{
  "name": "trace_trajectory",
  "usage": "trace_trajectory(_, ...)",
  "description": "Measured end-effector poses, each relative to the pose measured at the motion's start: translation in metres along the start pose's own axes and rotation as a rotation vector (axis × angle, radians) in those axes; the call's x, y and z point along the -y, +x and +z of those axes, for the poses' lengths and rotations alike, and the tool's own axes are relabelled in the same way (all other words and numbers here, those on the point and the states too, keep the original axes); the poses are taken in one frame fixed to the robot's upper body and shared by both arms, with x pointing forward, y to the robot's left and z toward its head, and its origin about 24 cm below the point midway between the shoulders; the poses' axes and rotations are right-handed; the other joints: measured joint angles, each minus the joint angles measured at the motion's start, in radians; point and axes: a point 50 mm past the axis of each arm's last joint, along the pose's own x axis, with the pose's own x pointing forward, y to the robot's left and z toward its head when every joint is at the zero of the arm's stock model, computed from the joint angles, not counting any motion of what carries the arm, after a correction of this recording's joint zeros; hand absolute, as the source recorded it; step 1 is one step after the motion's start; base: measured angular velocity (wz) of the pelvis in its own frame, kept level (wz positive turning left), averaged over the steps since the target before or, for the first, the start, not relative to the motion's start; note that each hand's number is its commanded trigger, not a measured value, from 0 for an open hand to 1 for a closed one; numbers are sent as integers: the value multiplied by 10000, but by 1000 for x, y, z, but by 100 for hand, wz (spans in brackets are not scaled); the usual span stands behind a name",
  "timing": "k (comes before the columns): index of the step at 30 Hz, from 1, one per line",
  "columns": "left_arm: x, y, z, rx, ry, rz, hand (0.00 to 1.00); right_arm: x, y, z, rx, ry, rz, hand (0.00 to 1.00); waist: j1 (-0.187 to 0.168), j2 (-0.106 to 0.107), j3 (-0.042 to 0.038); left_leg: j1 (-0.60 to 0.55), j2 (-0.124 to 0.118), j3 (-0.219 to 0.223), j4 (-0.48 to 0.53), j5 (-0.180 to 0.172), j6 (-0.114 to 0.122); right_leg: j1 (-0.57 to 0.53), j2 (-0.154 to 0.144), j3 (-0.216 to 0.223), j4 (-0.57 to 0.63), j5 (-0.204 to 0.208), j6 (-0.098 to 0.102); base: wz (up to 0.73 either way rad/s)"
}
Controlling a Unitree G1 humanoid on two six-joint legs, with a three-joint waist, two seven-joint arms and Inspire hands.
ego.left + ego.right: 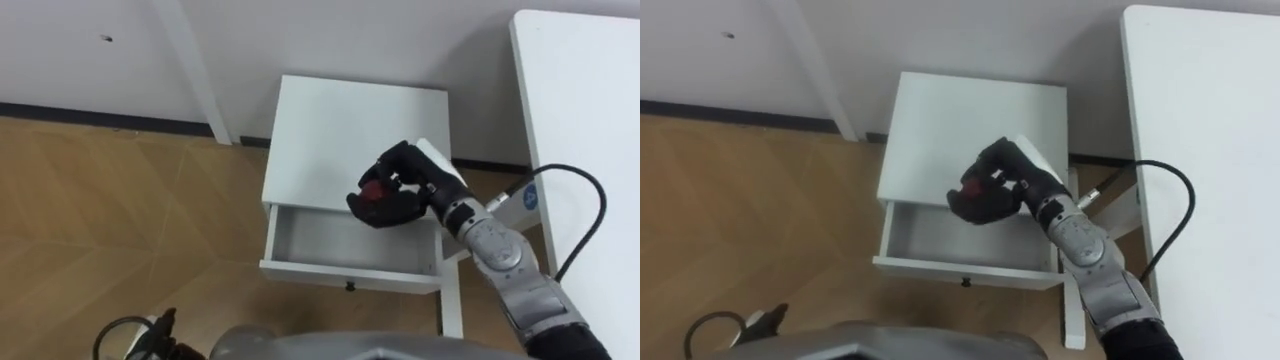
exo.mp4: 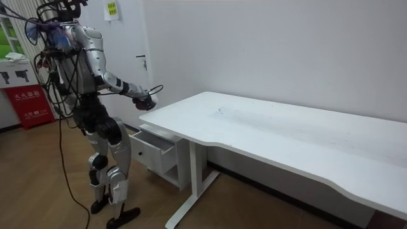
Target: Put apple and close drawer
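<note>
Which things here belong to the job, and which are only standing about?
For the job: apple, held in the right hand; open drawer; small white cabinet that holds it.
Standing about: white desk; red sign.

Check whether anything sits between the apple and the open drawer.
Nothing visible does. The right hand is curled round the apple and holds it above the rear of the open drawer, at the front edge of the small cabinet. The drawer's inside looks bare beneath it.
</note>
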Motion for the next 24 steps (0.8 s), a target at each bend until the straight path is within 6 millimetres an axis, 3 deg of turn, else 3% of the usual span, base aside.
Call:
trace_trajectory(5, 2, -1, -2, -184, 170, -85, 0, -3, 0, -2, -245, -317, 326, 100, 18, -47, -28, -3, -16, -5, 6, 1, 2, 3, -10, -2, -14, -5, 9, 0)
trace_trajectory(7, 2, 0, -1, -156, 193, -80, 0, -5, 1, -2, -276, -348, 465, 17, 9, -51, -26, 0, -21, -42, 6, 2, 3, 7, -10, -14, -13, -5, 9, 2)
trace_trajectory(8, 2, 0, -1, -136, 192, -73, 0, -6, 1, -3, -300, -345, 496, 4, 8, -52, -27, 2, -22, -54, 5, 2, 3, 11, -10, -21, -12, -5, 9, 4)
trace_trajectory(9, 2, 0, -1, -131, 192, -73, 0, -8, 1, -4, -345, -354, 580, 0, 9, -53, -27, 9, -23, -74, 5, 2, 3, 18, -10, -36, -9, -5, 10, 5)
trace_trajectory(24, 3, 0, -1, -109, 260, -108, 0, -17, -4, -13, -723, -477, 1111, 0, -31, -52, 40, -28, -37, -268, 154, -2, 10, 178, -25, -205, -2, -5, 13, 3)
